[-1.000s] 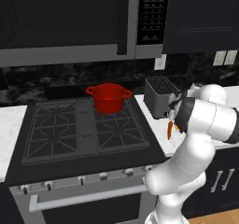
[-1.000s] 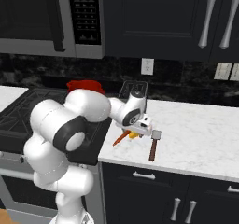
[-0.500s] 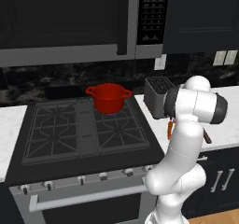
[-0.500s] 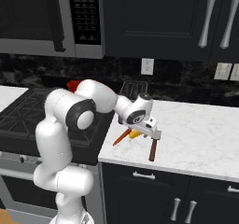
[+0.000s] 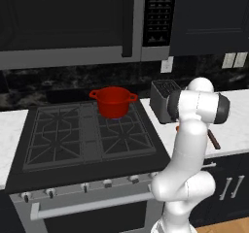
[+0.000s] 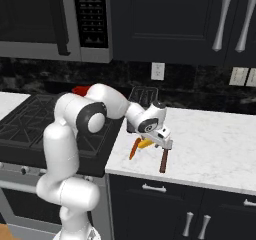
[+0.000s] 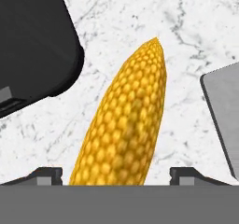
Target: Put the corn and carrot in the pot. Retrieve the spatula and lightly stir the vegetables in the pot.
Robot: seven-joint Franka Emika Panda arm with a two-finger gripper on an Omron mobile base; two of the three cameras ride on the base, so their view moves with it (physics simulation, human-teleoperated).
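Note:
The corn (image 7: 123, 125), a yellow cob, lies on the white marble counter and runs up between my two fingertips. My gripper (image 7: 115, 174) is open, one tip on each side of the cob with a small gap on both sides. From the right base view the gripper (image 6: 159, 136) sits low over the corn (image 6: 146, 144), with the orange carrot (image 6: 134, 148) just left of it. The spatula (image 6: 163, 161) lies on the counter right beside the hand; its grey blade (image 7: 224, 111) shows at the right. The red pot (image 5: 113, 101) stands on the stove's back burner.
A black toaster (image 5: 163, 93) stands at the counter's back, close behind the hand, its dark body (image 7: 32, 50) at the upper left. The black stove (image 5: 87, 135) lies to the left. Open marble counter (image 6: 215, 139) stretches to the right.
The arm has swung its elbow round and brought the hand down onto the counter over the corn. The carrot has shifted and turned on the counter; the corn, spatula and pot have not moved.

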